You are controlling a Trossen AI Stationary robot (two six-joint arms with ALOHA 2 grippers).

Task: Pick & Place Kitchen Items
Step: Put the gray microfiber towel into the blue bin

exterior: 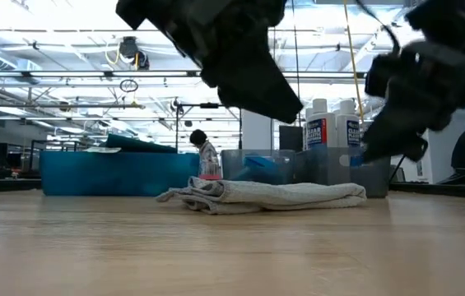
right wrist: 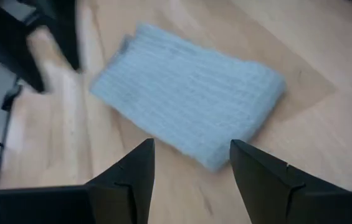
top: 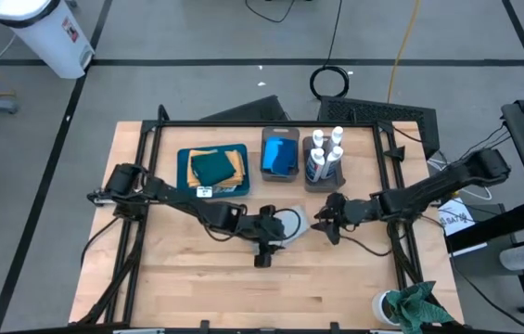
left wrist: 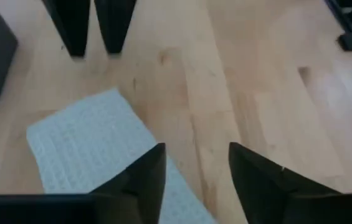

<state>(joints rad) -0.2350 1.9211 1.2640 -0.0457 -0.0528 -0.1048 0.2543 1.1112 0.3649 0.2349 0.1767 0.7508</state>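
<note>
Grey cloth [top: 291, 229] flat on worktop [top: 336, 278] btwn both grippers, long axis across. You: left gripper [left wrist: 193, 171] nearer, over cloth edge; right gripper [right wrist: 191, 165] just beside. Both fingers open, empty.

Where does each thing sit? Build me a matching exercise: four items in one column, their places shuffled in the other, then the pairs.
1. white bottles
2. blue sponges
3. dark teal cloth
4. pale grey cloth

a. bin beside the tray
b. table, between open left gripper and open right gripper
c. bin farthest from the tray
d. on the teal tray

Pairs: 1-c, 2-a, 3-d, 4-b
</note>
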